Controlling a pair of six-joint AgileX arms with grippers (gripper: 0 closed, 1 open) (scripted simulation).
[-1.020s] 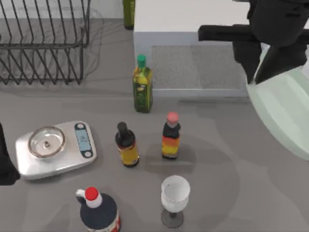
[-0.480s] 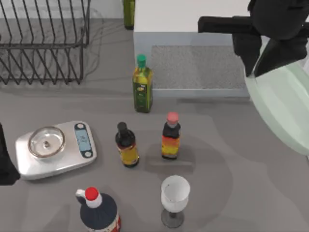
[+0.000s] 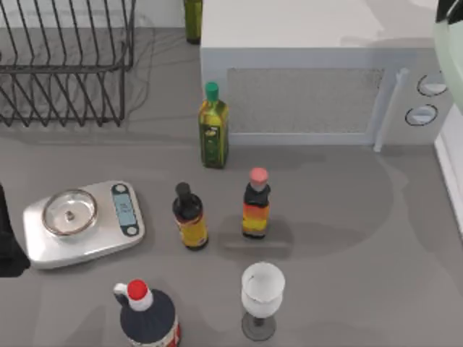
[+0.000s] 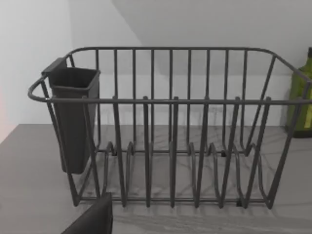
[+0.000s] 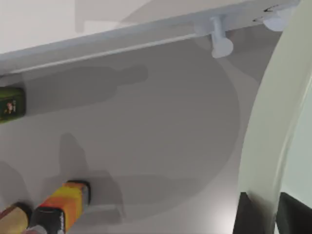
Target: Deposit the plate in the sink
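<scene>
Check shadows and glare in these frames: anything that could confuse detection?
Top view: soft grey shadows fan right of the bottles and glass; a broad faint arc crosses the table below the microwave; no glare. Right wrist view: a large round shadow lies beside the plate, with bottle shadows stretched long. Left wrist view: the rack casts thin striped shadows on the counter; lighting even.

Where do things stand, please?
Right gripper jaws clamp plate rim, past table's right edge. Left arm parked left. No sink in view.
</scene>
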